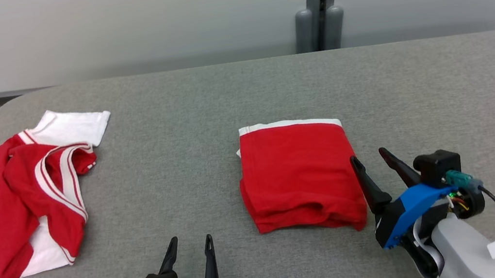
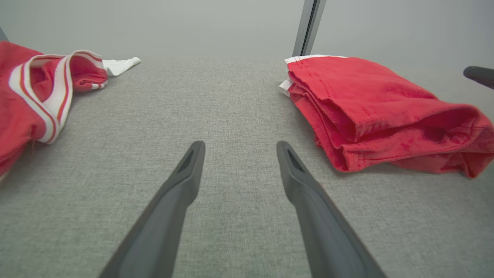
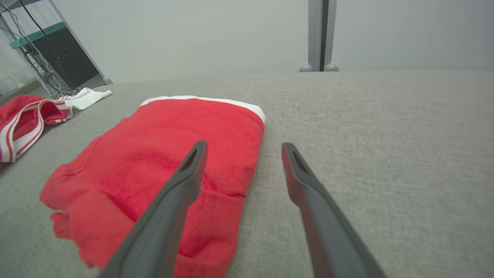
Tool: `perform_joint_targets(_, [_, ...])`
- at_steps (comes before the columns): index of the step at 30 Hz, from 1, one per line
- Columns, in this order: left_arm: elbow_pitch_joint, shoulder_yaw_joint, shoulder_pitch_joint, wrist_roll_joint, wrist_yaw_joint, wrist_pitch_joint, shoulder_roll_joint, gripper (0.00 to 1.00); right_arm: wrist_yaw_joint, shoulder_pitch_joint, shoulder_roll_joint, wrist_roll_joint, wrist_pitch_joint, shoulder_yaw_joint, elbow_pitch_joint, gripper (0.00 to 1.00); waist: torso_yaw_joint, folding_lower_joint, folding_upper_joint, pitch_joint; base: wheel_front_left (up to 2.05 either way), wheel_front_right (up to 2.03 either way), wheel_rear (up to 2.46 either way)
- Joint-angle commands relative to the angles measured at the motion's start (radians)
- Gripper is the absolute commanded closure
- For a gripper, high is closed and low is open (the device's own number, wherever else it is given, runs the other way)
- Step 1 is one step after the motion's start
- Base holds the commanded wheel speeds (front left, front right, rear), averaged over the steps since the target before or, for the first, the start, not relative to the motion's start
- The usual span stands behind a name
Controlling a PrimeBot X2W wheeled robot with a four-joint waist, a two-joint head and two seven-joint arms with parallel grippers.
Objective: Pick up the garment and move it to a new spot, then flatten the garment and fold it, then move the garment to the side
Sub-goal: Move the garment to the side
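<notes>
A red garment, folded into a neat rectangle with a white edge at its far side, lies mid-table. My right gripper stands open at the fold's right edge, one finger over the cloth and the other over bare table; nothing is between them. My left gripper is open too, low over the table near the front edge, to the left of the folded garment and holding nothing.
A second red and white garment lies crumpled at the table's left edge. The grey fabric table stretches bare to the right and back. A grey post stands behind the far edge.
</notes>
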Motion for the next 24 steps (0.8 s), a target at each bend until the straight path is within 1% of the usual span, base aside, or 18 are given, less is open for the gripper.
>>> perform_joint_targets(1, [0.0,-0.012,-0.024,-0.007,0.001,0.0,0.001,0.0,0.0,-0.043,0.003,0.014,-0.003,0.007,0.025,0.0,0.043,0.0,0.0,0.04,0.0,0.0,0.0])
perform_joint_targets(6, [-0.001,-0.035,-0.046,-0.04,-0.001,0.0,0.001,0.0,0.0,-0.127,-0.003,-0.004,0.006,-0.009,0.157,0.0,0.096,0.0,0.0,0.083,0.0,0.0,0.0])
perform_joint_targets(10, [-0.002,-0.032,-0.055,-0.043,0.003,0.0,0.001,0.0,0.0,-0.168,0.002,-0.013,0.038,-0.018,0.274,0.0,0.117,0.0,0.0,0.106,0.0,0.0,0.0])
perform_joint_targets(11, [-0.003,-0.031,-0.056,-0.043,0.004,0.0,0.001,0.0,0.0,-0.17,0.004,-0.019,0.037,-0.016,0.296,0.53,0.119,0.0,0.0,0.108,0.0,0.0,0.0])
perform_joint_targets(12, [-0.005,-0.03,-0.057,-0.044,0.005,0.0,0.001,0.0,0.0,-0.168,0.005,-0.021,0.033,-0.014,0.314,0.78,0.118,0.0,0.0,0.111,0.0,0.0,0.0])
perform_joint_targets(13, [-0.007,-0.028,-0.056,-0.045,0.007,0.0,0.001,0.0,0.0,-0.167,0.007,-0.019,0.029,-0.015,0.323,1.0,0.115,0.0,0.0,0.113,0.0,0.0,0.0])
perform_joint_targets(16, [-0.013,-0.026,-0.054,-0.049,0.006,0.0,0.001,0.0,-0.001,-0.165,0.007,-0.01,0.012,-0.022,0.333,1.0,0.085,0.0,0.0,0.107,0.0,0.0,0.0])
perform_joint_targets(18, [-0.018,-0.024,-0.049,-0.044,0.002,0.0,0.001,0.0,-0.001,-0.157,0.001,-0.007,0.005,-0.026,0.326,1.0,0.047,0.0,0.0,0.096,0.0,0.0,0.0])
perform_joint_targets(20, [-0.021,-0.021,-0.046,-0.039,-0.003,0.0,0.0,0.0,-0.001,-0.145,-0.001,0.001,0.003,-0.029,0.317,1.0,-0.006,0.0,0.0,0.083,0.0,0.0,0.0])
perform_joint_targets(24, [-0.026,-0.019,-0.059,-0.038,-0.019,0.0,0.001,0.0,-0.001,-0.113,0.005,0.006,0.001,-0.011,0.276,1.0,-0.143,0.0,0.0,0.057,0.0,0.0,0.0])
